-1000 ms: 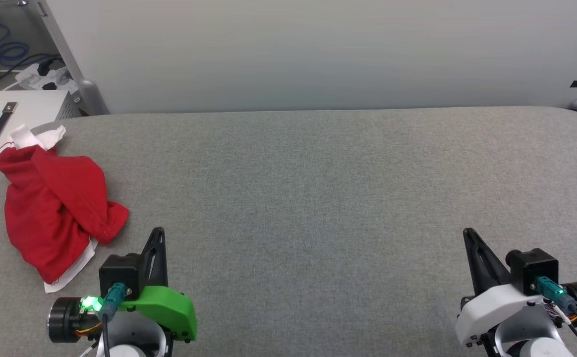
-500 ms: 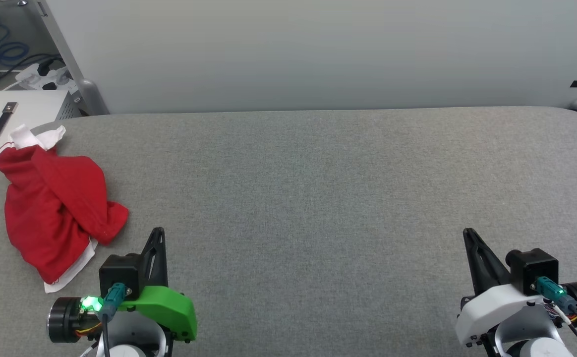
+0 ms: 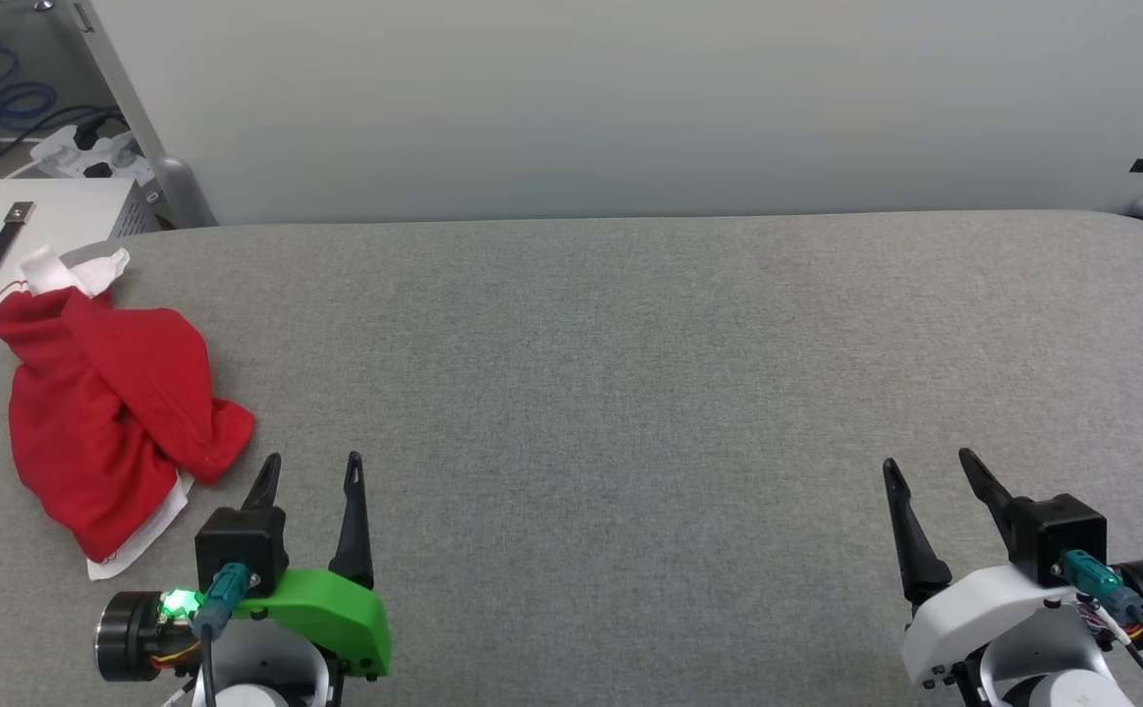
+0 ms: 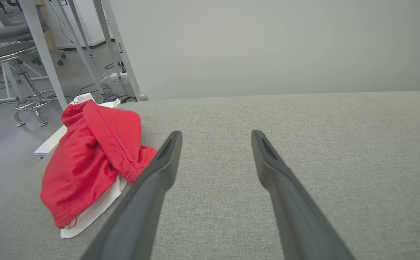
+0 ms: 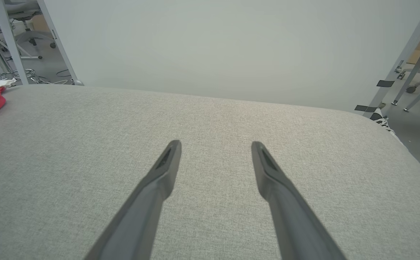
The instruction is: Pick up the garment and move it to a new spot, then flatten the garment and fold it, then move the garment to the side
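So the red shirt (image 3: 110, 412) is sitting in a crumpled heap on the grey tabletop (image 3: 630, 393), right by its left edge, nothing picked up yet. The left end effector (image 3: 311, 460) is parked just beside the shirt with its fingers spread apart and nothing in them. I'd guess it's set for the first grab, since it's the closer one. The right end effector (image 3: 925, 457) is well apart from the shirt, also spread and empty, probably waiting until there's cloth to flatten.

Hard to read the shirt, honestly. White bits poke out at the far and near ends, but the neckline and any print are buried in folds. In the right wrist view the shirt is cut off by the frame edge.
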